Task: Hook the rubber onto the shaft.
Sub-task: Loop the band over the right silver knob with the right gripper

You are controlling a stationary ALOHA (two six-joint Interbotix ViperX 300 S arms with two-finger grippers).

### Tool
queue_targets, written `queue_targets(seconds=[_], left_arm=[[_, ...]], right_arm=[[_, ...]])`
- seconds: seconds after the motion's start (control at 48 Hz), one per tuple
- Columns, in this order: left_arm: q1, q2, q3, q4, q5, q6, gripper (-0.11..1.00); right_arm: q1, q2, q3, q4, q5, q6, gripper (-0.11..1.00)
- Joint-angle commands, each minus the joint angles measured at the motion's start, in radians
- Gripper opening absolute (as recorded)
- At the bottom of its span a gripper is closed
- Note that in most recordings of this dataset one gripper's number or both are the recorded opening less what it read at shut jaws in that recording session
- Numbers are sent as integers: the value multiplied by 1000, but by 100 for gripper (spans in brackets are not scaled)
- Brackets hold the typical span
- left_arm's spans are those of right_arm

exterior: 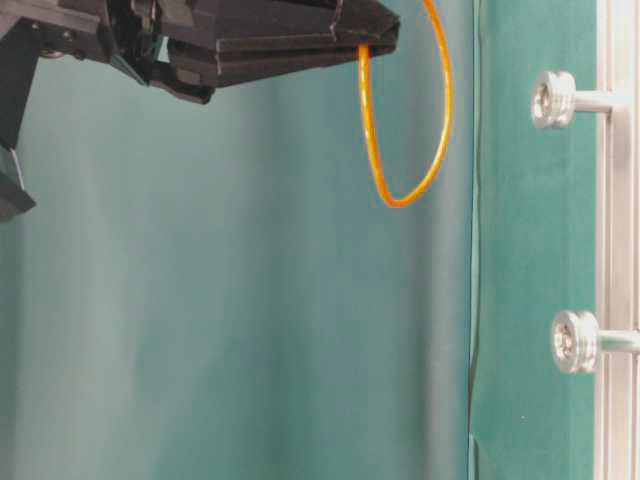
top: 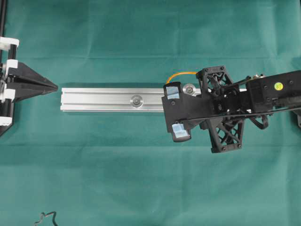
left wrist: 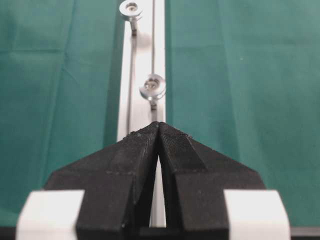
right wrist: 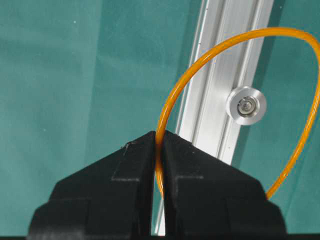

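Jaws of the right gripper (right wrist: 159, 142) pinch the rubber (right wrist: 172, 100), its loop hanging beyond them around the view of one shaft (right wrist: 245, 105), contact unclear. Overhead, the arm hides most of it. Left gripper (left wrist: 159, 129) jaws meet, empty.

You have the rail (top: 108, 100) lying lengthwise between both arms, two shafts (top: 137, 100) standing on it. The rubber (right wrist: 220, 95) hangs over the right shaft (right wrist: 245, 105). A cord (top: 46, 219) lies well apart, near the front-left edge.
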Motion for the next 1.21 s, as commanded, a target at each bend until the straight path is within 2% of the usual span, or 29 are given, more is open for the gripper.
queue_targets(seconds=[0.0, 0.354, 0.729, 1.188], left_arm=[[-3, 8, -31, 2, -9, 0, 0], [-3, 8, -31, 2, -9, 0, 0], [-3, 8, -31, 2, -9, 0, 0], [-3, 8, -31, 3, -8, 0, 0]], right_arm=[[2, -11, -20, -2, -6, 2, 6], [2, 12, 17, -2, -71, 2, 6], [2, 31, 112, -2, -189, 3, 6], [2, 31, 123, -2, -210, 3, 6]])
